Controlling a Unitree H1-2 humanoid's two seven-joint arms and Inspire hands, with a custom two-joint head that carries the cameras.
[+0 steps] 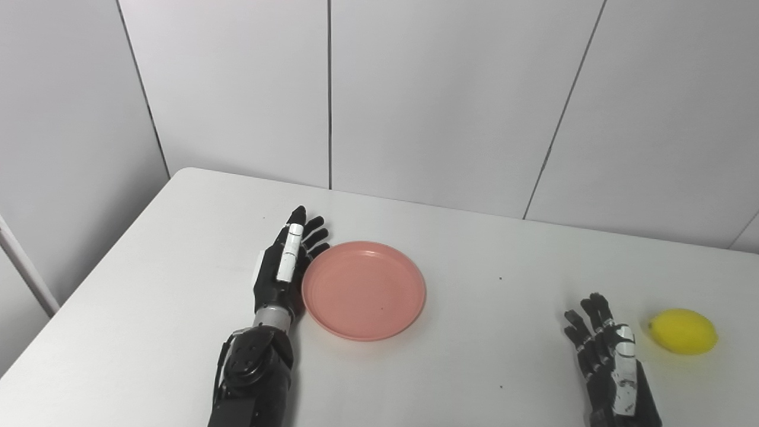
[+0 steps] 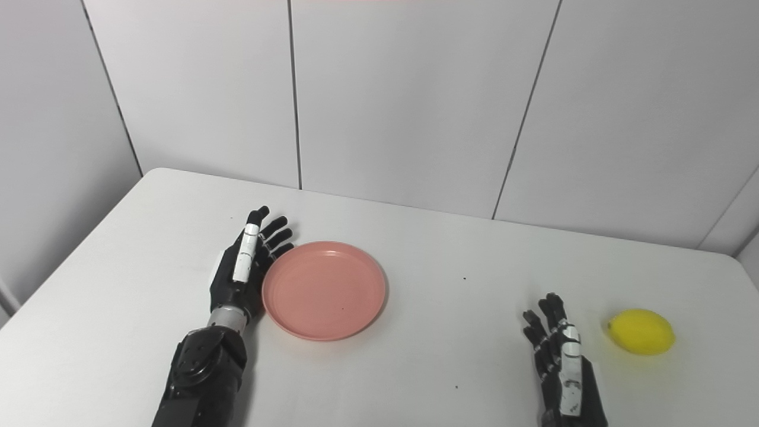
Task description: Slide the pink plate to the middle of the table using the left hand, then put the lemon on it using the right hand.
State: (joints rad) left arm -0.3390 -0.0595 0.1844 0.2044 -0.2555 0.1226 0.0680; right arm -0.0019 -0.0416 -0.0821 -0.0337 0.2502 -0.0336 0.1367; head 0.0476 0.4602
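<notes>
The pink plate point(image 1: 363, 289) lies flat and empty on the white table point(image 1: 148, 296), a little left of centre. My left hand point(image 1: 286, 260) stands on edge against the plate's left rim, fingers straight and apart, holding nothing. The yellow lemon point(image 1: 682, 331) rests on the table at the right. My right hand point(image 1: 609, 362) is low near the front edge, just left of the lemon and apart from it, fingers spread and empty.
White wall panels point(image 1: 445, 101) rise right behind the table's far edge. The table's rounded left corner point(image 1: 184, 172) is at the back left. Its right edge shows in the right eye view point(image 2: 744, 273).
</notes>
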